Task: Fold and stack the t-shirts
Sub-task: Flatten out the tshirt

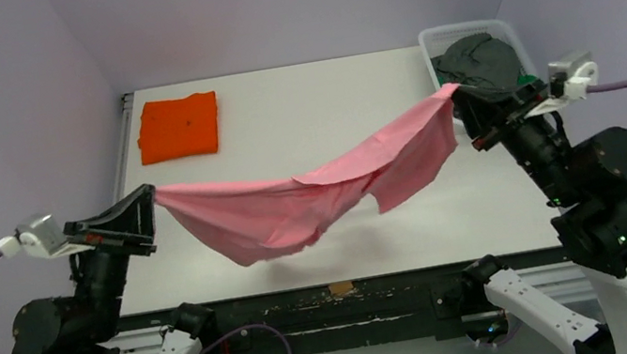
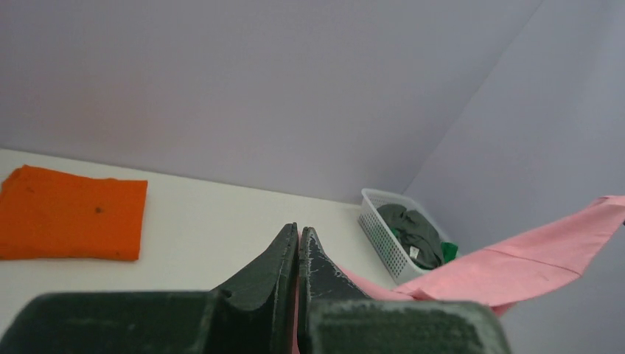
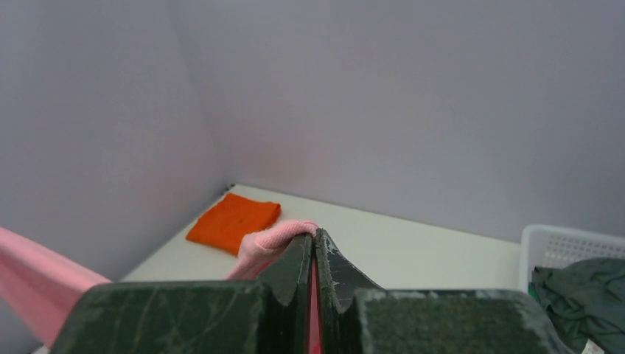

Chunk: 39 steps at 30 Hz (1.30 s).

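At the left gripper on my feed, the two dark fingers are pinched right together with a sliver of pink cloth clamped between them, so it's got a solid hold on one end of the light pink soft cloth t-shirt. Same deal on the other side: the right gripper has its fingers squeezed closed, and in the right wrist view a rolled pink edge bulges out over the tips. Both grippers sit raised above the surface, well apart, one at each side of the white flat tabletop.

So the pink shirt is strung between them like a hammock. It sags in the middle, with a loose flap dangling on the right half and the lowest fold hanging over the near part of the table, its shadow just beneath. Looks airborne to me, but I can't tell for sure that it clears the surface.

Further out, the bright orange t-shirt lies flat as a folded rectangle in the far left corner. Over in the far right corner sits the white plastic mesh basket, just behind the right gripper, with a crumpled dark grey t-shirt inside and a bit of green cloth peeking out beside it.
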Each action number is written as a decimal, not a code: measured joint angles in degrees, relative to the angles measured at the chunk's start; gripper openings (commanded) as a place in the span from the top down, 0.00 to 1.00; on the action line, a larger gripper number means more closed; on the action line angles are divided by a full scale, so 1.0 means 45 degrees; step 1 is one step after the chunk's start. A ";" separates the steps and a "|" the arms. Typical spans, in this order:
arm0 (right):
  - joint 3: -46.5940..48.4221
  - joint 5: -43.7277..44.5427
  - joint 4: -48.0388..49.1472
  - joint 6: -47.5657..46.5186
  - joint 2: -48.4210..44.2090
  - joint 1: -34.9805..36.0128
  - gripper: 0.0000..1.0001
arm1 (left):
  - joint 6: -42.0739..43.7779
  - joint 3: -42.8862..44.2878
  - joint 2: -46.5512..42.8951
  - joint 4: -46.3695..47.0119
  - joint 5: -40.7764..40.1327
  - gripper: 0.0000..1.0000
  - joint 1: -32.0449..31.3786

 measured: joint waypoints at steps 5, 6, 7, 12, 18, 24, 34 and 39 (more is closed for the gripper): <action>0.1224 0.0418 -0.0335 -0.0238 -0.0719 0.0000 1.00 | 0.0253 0.1020 -0.1010 -0.0631 -0.1171 1.00 0.0000; 0.1413 0.0544 -0.0500 -0.0272 -0.0797 0.0000 1.00 | 0.0282 0.1185 -0.1088 -0.0743 -0.1350 1.00 0.0000; 0.1583 0.0695 -0.0646 -0.0282 -0.0835 0.0000 1.00 | 0.0325 0.1321 -0.1122 -0.0845 -0.1520 1.00 0.0000; 0.2521 0.1637 -0.1549 -0.0272 -0.0845 0.0000 1.00 | 0.0408 0.1569 -0.1161 -0.1069 -0.2361 1.00 0.0000; 0.2001 0.3094 -0.2050 -0.0155 -0.0568 0.0000 1.00 | 0.0505 0.1569 0.0223 -0.1127 -0.4061 1.00 0.0000; -0.0733 0.7412 -0.1894 0.0573 0.1831 -0.0034 1.00 | 0.0680 0.1656 0.5693 -0.0665 -0.5629 1.00 0.0583; -0.5401 0.4877 -0.1132 0.3079 0.6018 -0.6445 1.00 | -0.0763 0.0991 1.2954 -0.0515 -0.1569 1.00 0.5965; -0.5275 0.3852 -0.0136 0.3419 0.6946 -0.6295 1.00 | -0.1069 0.1428 1.3930 -0.0282 -0.0899 1.00 0.6023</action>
